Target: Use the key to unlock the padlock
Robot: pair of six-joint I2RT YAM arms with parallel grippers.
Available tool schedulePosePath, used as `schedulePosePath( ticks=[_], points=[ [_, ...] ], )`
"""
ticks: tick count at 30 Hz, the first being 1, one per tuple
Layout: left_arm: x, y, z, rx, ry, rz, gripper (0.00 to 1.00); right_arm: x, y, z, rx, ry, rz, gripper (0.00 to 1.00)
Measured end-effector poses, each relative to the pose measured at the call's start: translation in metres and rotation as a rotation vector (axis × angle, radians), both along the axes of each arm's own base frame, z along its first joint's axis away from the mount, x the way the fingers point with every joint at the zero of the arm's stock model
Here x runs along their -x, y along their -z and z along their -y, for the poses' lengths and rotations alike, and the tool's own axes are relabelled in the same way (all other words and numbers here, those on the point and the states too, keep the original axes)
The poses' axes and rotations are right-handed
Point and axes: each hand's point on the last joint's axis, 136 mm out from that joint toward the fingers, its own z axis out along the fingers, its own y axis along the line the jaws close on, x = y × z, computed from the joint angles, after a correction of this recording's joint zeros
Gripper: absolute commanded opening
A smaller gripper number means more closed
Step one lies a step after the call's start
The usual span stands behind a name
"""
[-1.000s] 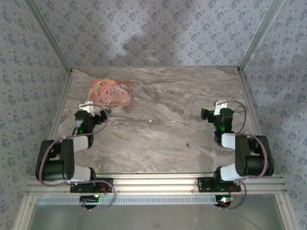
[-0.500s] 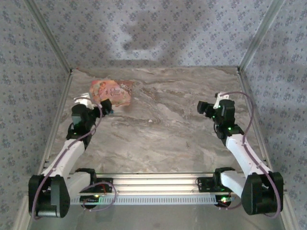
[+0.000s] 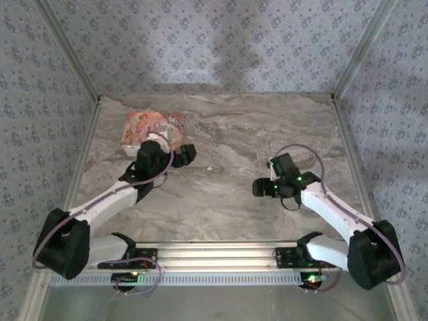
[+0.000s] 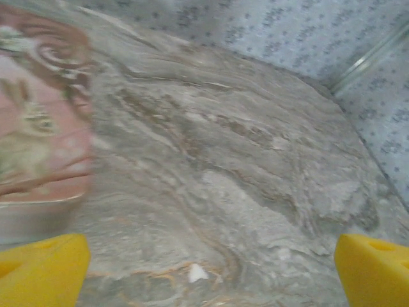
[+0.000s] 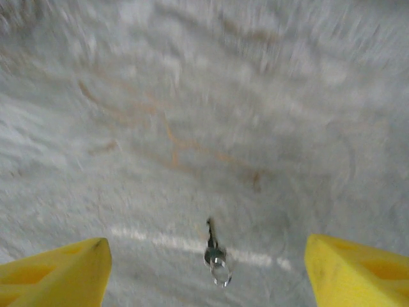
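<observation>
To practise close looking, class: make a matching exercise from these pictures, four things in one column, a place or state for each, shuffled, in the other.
1 key
2 pink packet
3 left gripper
4 right gripper

A far left of the table
B open, by the packet's near right corner
C open, facing the key
D lying flat on the table

Pairs: 1-D, 2-A, 3-B, 4-C

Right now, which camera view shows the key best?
The right wrist view: the key lies on the table between the open yellow fingers, ring nearest the camera, slightly blurred. In the top view it is too small to tell. The left wrist view faces another stretch of table by a pink packet.
</observation>
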Motion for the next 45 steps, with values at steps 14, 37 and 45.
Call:
schedulePosePath(
  ticks=[14,37,45],
  points=[
    [-0.001,0.015,0.034,0.003,0.067,-0.035,0.98,0.028,0.04,-0.001,0.038,-0.031,-0.212,0.48],
    [-0.002,0.015,0.034,0.002,0.064,-0.033,0.98,0.028,0.052,-0.001,0.069,-0.017,-0.259,0.0],
    [-0.002,0.015,0.033,0.001,0.063,-0.034,0.98,0.027,0.047,-0.01,0.038,-0.044,-0.24,0.0]
  ],
)
